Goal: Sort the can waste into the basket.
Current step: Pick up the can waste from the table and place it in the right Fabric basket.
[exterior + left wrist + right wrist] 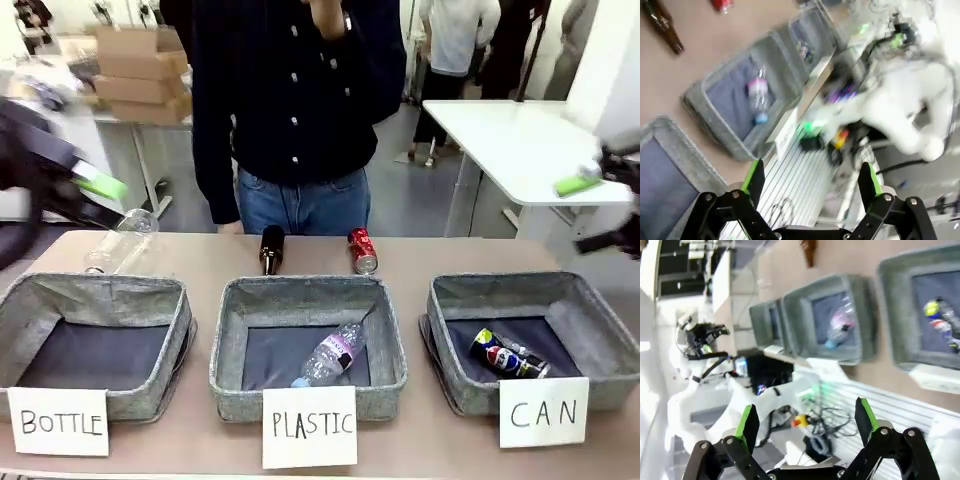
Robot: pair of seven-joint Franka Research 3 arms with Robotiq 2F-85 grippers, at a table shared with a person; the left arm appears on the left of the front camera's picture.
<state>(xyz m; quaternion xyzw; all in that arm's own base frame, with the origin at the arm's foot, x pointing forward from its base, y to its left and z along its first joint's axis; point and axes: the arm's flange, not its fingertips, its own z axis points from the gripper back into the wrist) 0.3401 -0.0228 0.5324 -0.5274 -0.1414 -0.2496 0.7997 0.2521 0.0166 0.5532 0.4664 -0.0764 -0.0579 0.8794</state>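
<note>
Left pincer (811,166) and right pincer (806,405) both gape apart, empty. Blue can (508,356) lies in the CAN basket (605,335). Red can (362,250) lies on the counter (200,257).

Left hand (105,200) blurred; right hand (586,212) cropped at edge.

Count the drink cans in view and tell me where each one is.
2. The silvery-blue can lies in the CAN basket; the red can lies on the table behind the PLASTIC basket, beside a brown bottle.
</note>
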